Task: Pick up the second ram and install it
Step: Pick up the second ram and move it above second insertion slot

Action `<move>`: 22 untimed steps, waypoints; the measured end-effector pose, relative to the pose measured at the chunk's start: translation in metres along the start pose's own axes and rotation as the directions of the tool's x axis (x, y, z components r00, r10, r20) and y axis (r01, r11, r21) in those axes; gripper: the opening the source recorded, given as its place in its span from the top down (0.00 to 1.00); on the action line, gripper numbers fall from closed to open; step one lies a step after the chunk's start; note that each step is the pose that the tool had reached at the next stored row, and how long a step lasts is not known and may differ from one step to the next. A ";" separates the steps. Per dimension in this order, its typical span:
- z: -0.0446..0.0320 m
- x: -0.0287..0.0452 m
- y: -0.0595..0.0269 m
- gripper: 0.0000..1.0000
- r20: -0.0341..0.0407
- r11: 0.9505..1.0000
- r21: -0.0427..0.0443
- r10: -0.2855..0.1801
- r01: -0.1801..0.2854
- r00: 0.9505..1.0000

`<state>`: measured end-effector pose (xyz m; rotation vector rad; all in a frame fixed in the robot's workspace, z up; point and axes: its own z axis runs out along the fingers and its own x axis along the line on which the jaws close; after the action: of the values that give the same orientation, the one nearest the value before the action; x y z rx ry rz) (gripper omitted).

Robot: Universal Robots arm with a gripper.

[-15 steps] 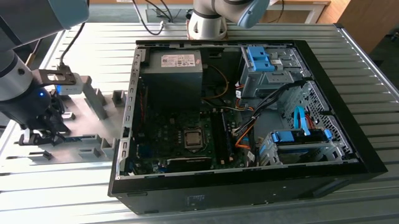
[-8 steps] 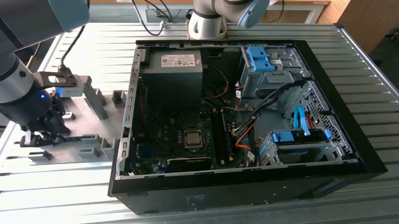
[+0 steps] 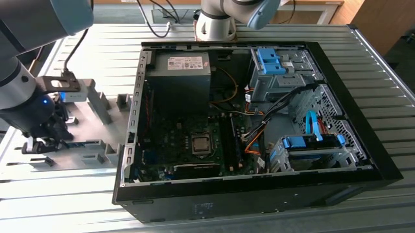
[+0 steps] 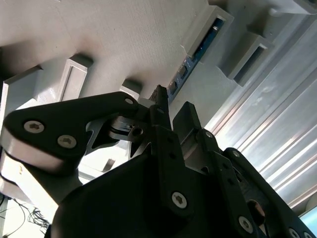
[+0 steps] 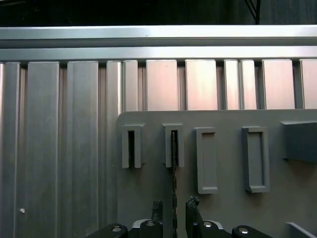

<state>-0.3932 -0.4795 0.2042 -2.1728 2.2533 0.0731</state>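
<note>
The claw point(image 5: 174, 212) sat closest, its fingers point(image 5: 192, 206) set narrowly apart, one on each side of the ram point(image 5: 174, 171). A sliver of gap showed on both sides, so nothing was clamped yet. The ram stood on edge over the grey plate point(image 5: 143, 191), its far end seated in a slotted block point(image 5: 168, 146) and its near end between the fingers. Its long axis ran straight away from the claw, parallel to the ribs of the table point(image 5: 49, 148). In the exterior view the claw hung over the plate at nine o'clock from the open case point(image 3: 259, 196). Judging by the ribs there, the ram probably lay along the nine-to-three line, already centred in the claw.
</note>
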 end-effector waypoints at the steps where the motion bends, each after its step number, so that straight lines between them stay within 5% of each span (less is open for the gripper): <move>1: 0.0008 0.0000 0.0000 0.68 0.000 1.000 0.000 0.000 0.000 1.000; 22: 0.0074 0.0004 0.0013 0.68 0.000 1.000 0.000 0.000 0.000 1.000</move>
<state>-0.3946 -0.4795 0.1969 -2.1728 2.2532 0.0731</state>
